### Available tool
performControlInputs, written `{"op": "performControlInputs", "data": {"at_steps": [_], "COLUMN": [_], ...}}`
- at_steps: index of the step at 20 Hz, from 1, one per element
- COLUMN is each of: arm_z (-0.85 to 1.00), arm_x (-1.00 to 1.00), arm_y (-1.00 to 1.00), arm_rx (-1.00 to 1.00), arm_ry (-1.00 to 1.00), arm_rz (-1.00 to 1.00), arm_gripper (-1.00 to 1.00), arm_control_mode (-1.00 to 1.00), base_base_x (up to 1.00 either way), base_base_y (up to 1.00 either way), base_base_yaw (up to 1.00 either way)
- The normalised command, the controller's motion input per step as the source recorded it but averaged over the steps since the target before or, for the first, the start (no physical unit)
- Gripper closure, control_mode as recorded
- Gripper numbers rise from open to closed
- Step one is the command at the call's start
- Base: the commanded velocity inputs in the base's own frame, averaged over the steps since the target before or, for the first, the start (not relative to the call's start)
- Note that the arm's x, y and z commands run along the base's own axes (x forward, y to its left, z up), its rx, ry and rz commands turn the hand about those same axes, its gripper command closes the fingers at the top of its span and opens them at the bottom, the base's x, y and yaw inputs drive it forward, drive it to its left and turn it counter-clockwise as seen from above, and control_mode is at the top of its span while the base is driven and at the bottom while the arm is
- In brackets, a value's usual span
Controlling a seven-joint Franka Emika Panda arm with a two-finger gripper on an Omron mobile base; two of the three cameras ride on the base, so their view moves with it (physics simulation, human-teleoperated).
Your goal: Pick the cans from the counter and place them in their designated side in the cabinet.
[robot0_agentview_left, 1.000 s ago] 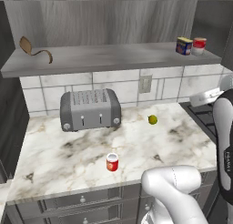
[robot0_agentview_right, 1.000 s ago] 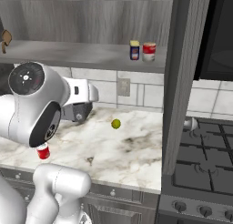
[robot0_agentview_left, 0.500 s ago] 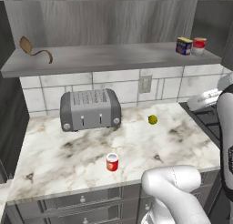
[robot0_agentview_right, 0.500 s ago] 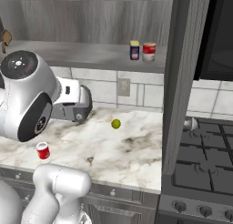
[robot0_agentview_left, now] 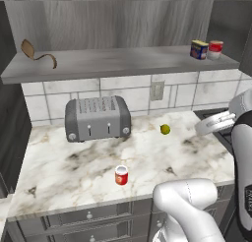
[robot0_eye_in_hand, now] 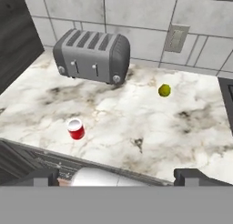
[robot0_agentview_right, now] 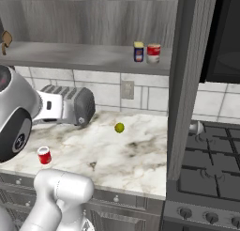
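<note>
Here we take the toaster as our landmark, standing at the back of the counter against the tiled wall. In front of it, near the counter's front edge and slightly to its right, stands a red can with a white band, upright and alone. To the toaster's right, well apart, lies a small yellow-green ball. High above and far to the right of the toaster, on the cabinet shelf, the blue and yellow can and the red and white can stand side by side, just about touching. At the opposite end of that shelf, above and left of the toaster, lies a brownish curled object we cannot identify.

Our gripper hovers over the counter's front edge, its fingers spread fully apart and holding nothing.

We judge that two cans are already shelved and the reach for the remaining counter can is in hand. The next move calls for lowering toward that can, centring it between the fingertips, and keeping it upright while closing.
</note>
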Motion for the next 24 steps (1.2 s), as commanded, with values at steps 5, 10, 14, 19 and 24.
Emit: {"op": "performControlInputs", "data": {"at_steps": [5,10,14,19,24], "arm_z": [-0.07,-0.02,-0.02,-0.04,-0.07], "arm_x": [-0.03,-0.06,-0.08,-0.06,-0.01], "arm_y": [0.28,0.25,0.25,0.28,0.23], "arm_rx": [0.02,0.01,0.00,0.00,0.00], "arm_ry": [0.01,0.02,0.00,0.01,0.04], "arm_rz": [0.00,0.00,0.00,0.00,0.00], "arm_gripper": [-1.00,-1.00,-1.00,-1.00,-1.00], "arm_control_mode": [-1.00,-1.00,-1.00,-1.00,-1.00], "base_base_x": [0.00,0.00,0.00,0.00,0.00], "base_base_y": [0.00,0.00,0.00,0.00,0.00], "base_base_yaw": [0.00,0.00,0.00,0.00,0.00]}}
